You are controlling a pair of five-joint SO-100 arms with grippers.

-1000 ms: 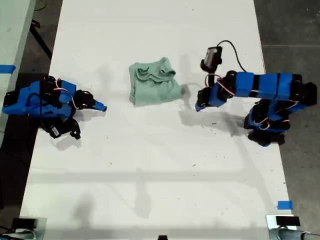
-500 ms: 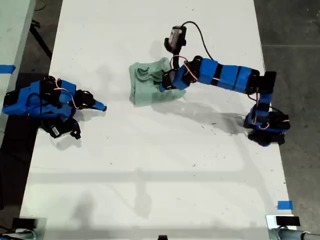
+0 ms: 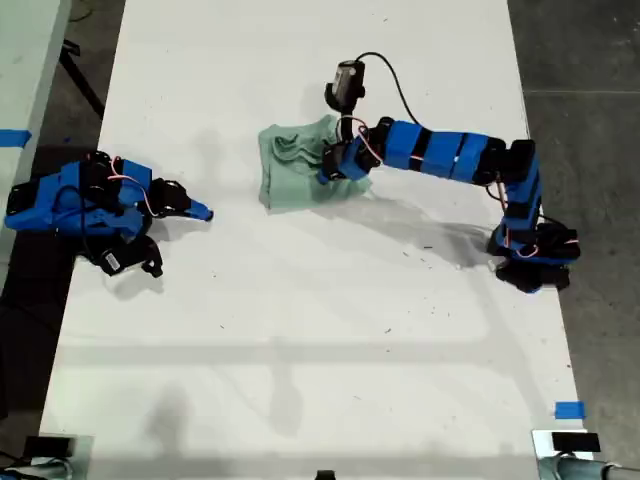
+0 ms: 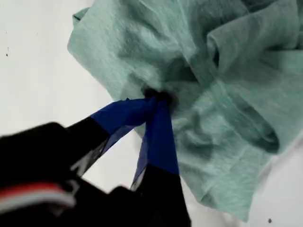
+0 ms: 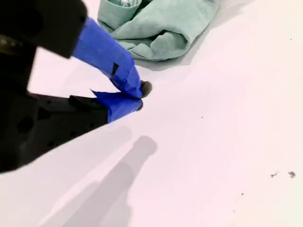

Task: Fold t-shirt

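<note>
T-shirt (image 3: pixel 300 168) bunched on white table (image 3: pixel 300 340), one arm's closed gripper over it.

Pale green cloth lies crumpled and partly folded; the table's far edge is out of the exterior view. First gripper (image 4: pixel 154 101) reaches over the shirt from the exterior view's right, blue jaws pressed together, holding no fabric. Second gripper (image 5: pixel 137 97) rests low on the table off the shirt's other side, well apart from it, jaws nearly together, pinching nothing.

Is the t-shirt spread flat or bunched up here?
Bunched up: the t-shirt lies as a crumpled, wrinkled heap with overlapping folds, and my first gripper is closed over it, not pinching its fabric.
</note>
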